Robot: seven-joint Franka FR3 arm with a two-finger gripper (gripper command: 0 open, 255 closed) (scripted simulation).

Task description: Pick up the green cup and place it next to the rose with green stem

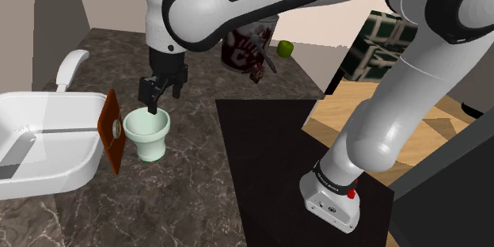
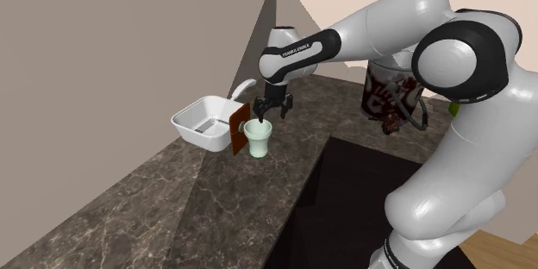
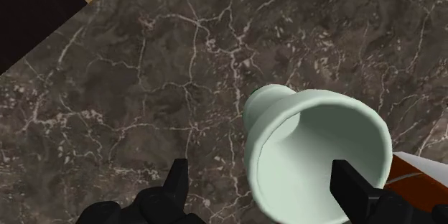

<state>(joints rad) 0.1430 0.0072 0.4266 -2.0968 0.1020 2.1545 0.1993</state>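
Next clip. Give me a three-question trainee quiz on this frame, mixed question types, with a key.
1. True or false: the pale green cup lies on its side on the marble counter.
2. Pick one: the gripper is A) shut on the cup, B) open, astride the cup's rim, C) shut, resting on the counter.
3. What flat thing stands between the cup and the white pan?
Key: 1 false, it stands upright. 2 B. 3 The reddish-brown board.

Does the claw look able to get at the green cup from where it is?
Probably yes: the open claw hangs just above the cup, fingers astride its wall, with nothing between them.
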